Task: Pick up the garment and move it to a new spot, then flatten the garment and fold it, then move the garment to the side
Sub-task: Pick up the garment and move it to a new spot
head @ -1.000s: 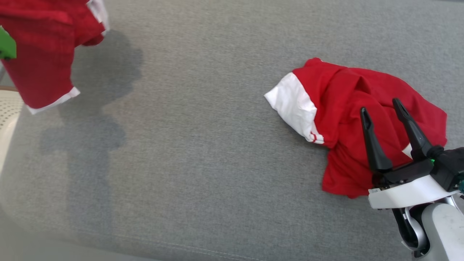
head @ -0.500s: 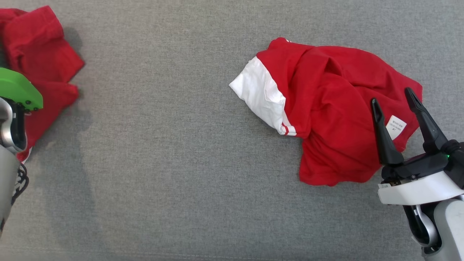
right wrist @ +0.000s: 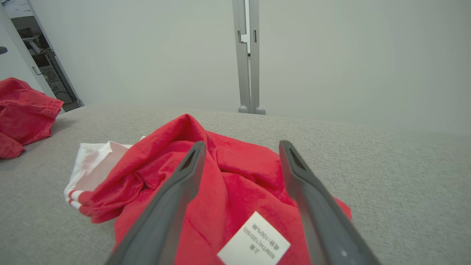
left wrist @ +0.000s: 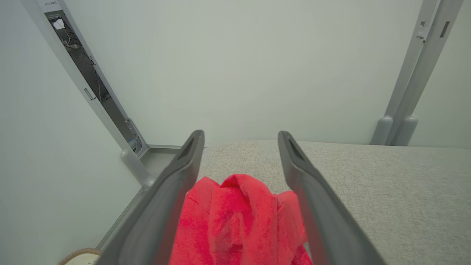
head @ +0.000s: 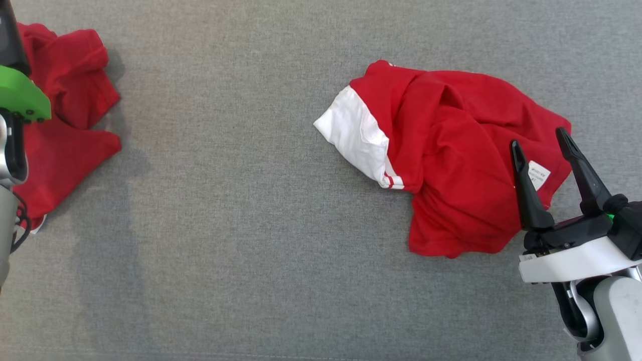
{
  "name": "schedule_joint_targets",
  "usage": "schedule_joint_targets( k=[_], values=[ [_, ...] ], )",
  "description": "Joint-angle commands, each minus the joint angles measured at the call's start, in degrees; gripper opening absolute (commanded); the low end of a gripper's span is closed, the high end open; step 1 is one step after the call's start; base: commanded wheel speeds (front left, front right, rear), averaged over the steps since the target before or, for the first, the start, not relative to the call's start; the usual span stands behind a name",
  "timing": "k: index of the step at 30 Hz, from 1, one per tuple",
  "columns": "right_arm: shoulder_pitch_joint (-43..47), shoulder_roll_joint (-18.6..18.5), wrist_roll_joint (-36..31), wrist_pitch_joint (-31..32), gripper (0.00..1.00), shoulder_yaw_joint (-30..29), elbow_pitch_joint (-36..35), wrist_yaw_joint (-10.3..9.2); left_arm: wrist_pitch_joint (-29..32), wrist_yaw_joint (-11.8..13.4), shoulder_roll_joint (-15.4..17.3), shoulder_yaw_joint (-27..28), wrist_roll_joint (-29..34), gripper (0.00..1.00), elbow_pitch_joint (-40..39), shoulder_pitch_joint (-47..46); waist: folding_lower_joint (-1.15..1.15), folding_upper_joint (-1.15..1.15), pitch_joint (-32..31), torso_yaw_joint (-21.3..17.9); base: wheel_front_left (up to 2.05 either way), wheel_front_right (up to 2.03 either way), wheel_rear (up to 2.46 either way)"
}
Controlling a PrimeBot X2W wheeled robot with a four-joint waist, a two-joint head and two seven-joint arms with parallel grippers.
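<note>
**Both claws released, two red garments crumpled on the grey table**

The left-hand garment (head: 70,105) lies bunched in folds at the left edge of the grey fabric-covered table (head: 251,225). Part of it is hidden under the left arm's green cover (head: 22,98). In the left wrist view the left claw (left wrist: 241,133) is released, its two dark fingers spread wide. The red heap shows between and below them, near a corner of the table. Nothing is pinched between the fingers, though whether they brush the cloth cannot be told.

The right-hand garment (head: 451,150) lies well apart from the first, toward the right side of the table. It is also rumpled, and its white sleeve (head: 351,130), edged with red stripes, points toward the other garment. A white label (head: 537,174) sits on the red cloth near the garment's right edge. The right claw (head: 536,138) is released too, with its fingers wide apart over that edge. In both the head view and the right wrist view the label appears between the two fingers; its print is too small to read. Whether the fingertips touch the fabric cannot be told.

Behind the table stands a pale wall with a grey upright post (right wrist: 246,55)
</note>
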Motion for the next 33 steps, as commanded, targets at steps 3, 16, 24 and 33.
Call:
schedule_joint_targets(
  k=[3, 16, 24, 33],
  values=[
    [-0.6, 0.9, 0.6, -0.9, 1.00, -0.3, 1.6, 0.00, -0.1, -0.8, -0.5, 2.0, 2.8, 1.00, -3.1, -0.1, 0.00, 0.00, -2.7, -1.3, 0.00, 0.00, 0.00],
    [0.3, 4.6, 1.0, -2.7, 1.00, -0.2, 7.7, 0.00, -0.1, -3.8, -6.2, 5.5, 9.5, 1.00, -11.5, 7.6, 0.00, 0.00, -9.8, -8.2, 0.00, 0.00, 0.00],
    [1.0, 5.9, 1.1, -2.8, 1.00, 1.1, 9.6, 0.00, -0.1, -4.3, -9.7, 8.7, 11.4, 1.00, -15.9, 16.7, 0.00, 0.00, -13.1, -11.0, 0.00, 0.00, 0.00],
    [2.9, 7.1, 0.3, -2.8, 1.00, 1.5, 10.9, 0.00, -0.1, -4.5, -13.1, 14.1, 13.9, 1.00, -23.0, 29.4, 0.00, 0.00, -16.8, -10.9, 0.00, 0.00, 0.00]
  ],
)
